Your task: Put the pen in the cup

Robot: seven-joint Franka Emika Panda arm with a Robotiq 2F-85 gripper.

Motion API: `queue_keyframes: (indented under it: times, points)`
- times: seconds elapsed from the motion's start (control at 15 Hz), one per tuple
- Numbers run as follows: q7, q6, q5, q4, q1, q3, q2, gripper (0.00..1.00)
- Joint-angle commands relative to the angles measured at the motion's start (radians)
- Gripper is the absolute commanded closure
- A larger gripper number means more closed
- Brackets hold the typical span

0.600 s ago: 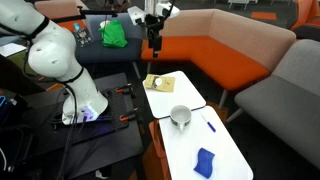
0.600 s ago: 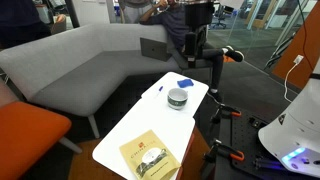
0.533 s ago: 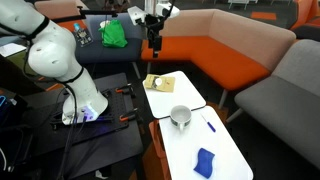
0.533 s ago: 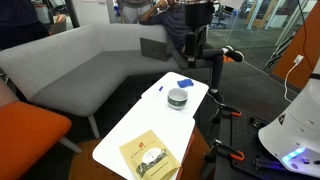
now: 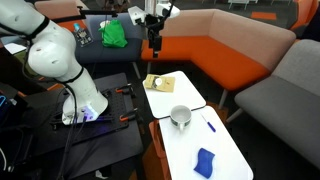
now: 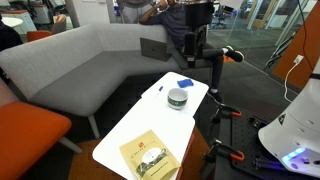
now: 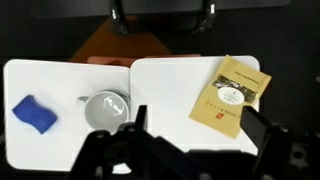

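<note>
The white table [image 5: 228, 150] is made of two tops set end to end, with a thin seam between them. On one top lies only a tan pouch [image 5: 159, 82], near the far corner, and much of the white surface around it is bare. On the other top stand the cup [image 5: 180, 116], the pen [image 5: 210, 125] and a blue sponge [image 5: 205, 161].

The cup is upright, just beside the seam and close to the long edge that faces the robot's base. The pen lies flat on the other side of the cup, near it but not touching, between the cup and the long edge facing the grey sofa [image 5: 285, 85]. There is a strip of bare top between the pen and that edge. The long axis of the pen runs roughly along the long edge of the table. I cannot tell which end is the tip. The sponge lies further toward the near end, well apart from both.

The gripper [image 5: 152, 44] hangs high over the pouch end of the table, well apart from the cup and the pen, and it carries nothing. In the wrist view its fingers [image 7: 137, 128] stand wide apart, with the cup and the sponge seen below. I cannot find the pen in that view.
</note>
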Motion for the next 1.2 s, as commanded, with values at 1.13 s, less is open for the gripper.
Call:
queue_keyframes:
  times: [1.13]
  points:
    - [0.425, 0.367, 0.48, 0.613, -0.188, -0.145, 0.922, 0.0]
